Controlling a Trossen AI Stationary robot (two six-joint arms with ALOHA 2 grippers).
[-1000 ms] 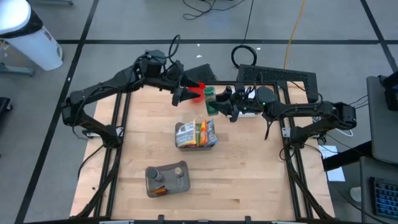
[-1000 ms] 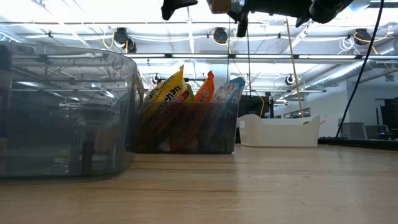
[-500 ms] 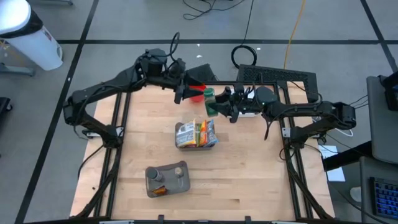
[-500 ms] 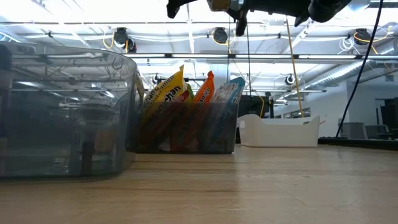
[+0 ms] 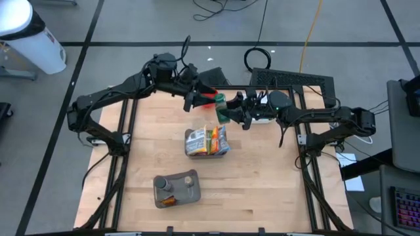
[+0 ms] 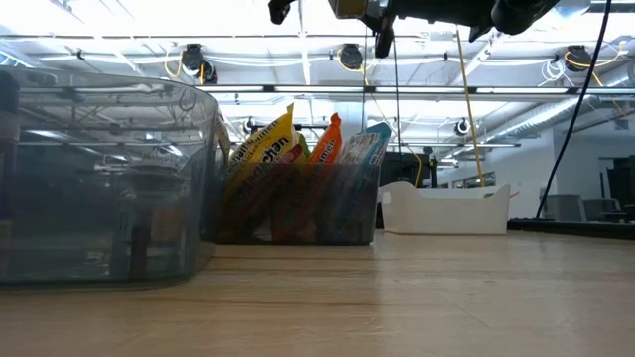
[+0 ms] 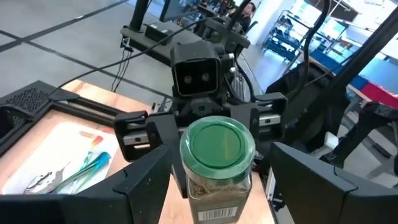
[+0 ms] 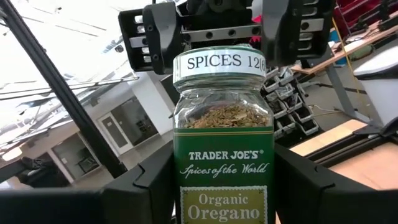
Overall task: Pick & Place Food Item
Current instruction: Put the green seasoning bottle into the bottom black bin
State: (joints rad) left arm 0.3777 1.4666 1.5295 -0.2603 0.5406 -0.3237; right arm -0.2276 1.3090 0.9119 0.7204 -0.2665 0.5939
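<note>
**While held aloft at the far edge, a glass spice jar is presented for a handover**

Seen from the high view, the oregano jar (image 5: 221,108) is held in the air above the far edge of the table (image 5: 262,190), near its middle. It is clamped by the right gripper (image 5: 226,111), while the left gripper (image 5: 200,99) is set just beside its green lid, fingers spread wide. A bin of snack packets (image 5: 207,141) is seen at the table's centre and a clear container (image 5: 176,189) towards the near edge.

From the low view, only the packets (image 6: 298,159), the container (image 6: 99,178) and a white basket are shown clearly; the jar is hidden at the top margin.

Through the left wrist view, the jar (image 7: 217,165) is seen lid-first between the open fingers (image 7: 146,186), not yet touched.

Through the right wrist view, the jar (image 8: 224,155) is shown gripped low on its labelled body, the upper part left free.

The jar is judged rigid, smooth, breakable and fairly light. A hold across the ribbed lid or the shoulder just under it is judged safest, since bare glass may slip.
</note>
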